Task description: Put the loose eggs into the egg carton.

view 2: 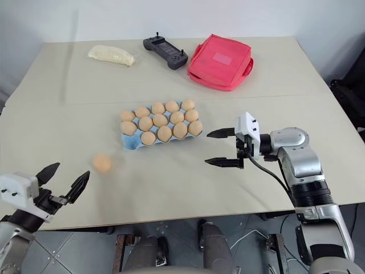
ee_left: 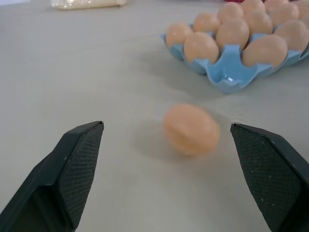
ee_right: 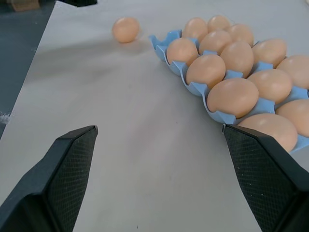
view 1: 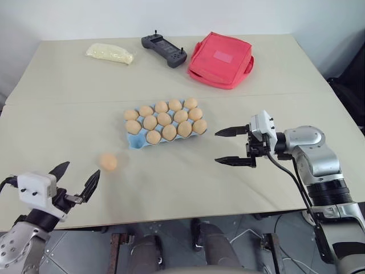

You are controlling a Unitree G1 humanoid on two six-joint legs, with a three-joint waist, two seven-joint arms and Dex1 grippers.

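Final pickup pending: one loose egg (view 1: 108, 161) on table (view 1: 68, 120), seemingly blurred, before spread, empty left gripper (view 1: 76, 179); egg carton (view 1: 136, 141) one corner cup vacant; right gripper (view 1: 234, 146) wide, empty; closing next.

Left arm enters at the lower left corner of the head views, wrist low near the table's near edge; the left gripper (view 1: 76, 178) points forward and slightly inward, its two black fingers spread wide, nothing between them. Right arm reaches in from the right side, forearm bent inward; the right gripper (view 1: 232, 146) points toward the robot's left, fingers (ee_right: 65, 181) parted wide, empty.
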